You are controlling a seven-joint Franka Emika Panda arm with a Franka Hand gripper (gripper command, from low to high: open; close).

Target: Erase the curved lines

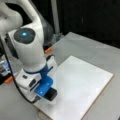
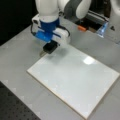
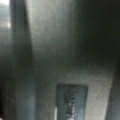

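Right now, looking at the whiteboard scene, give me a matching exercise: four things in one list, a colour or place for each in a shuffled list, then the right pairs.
Things:
1. white board
2. gripper
3. blue mount
4. orange piece

Descriptions:
A. on the table behind the board
B. above the gripper
C. flat on the grey table, no line visible on it
D. at the board's corner, dark block at its tip

Pairs: 1-C, 2-D, 3-B, 4-A
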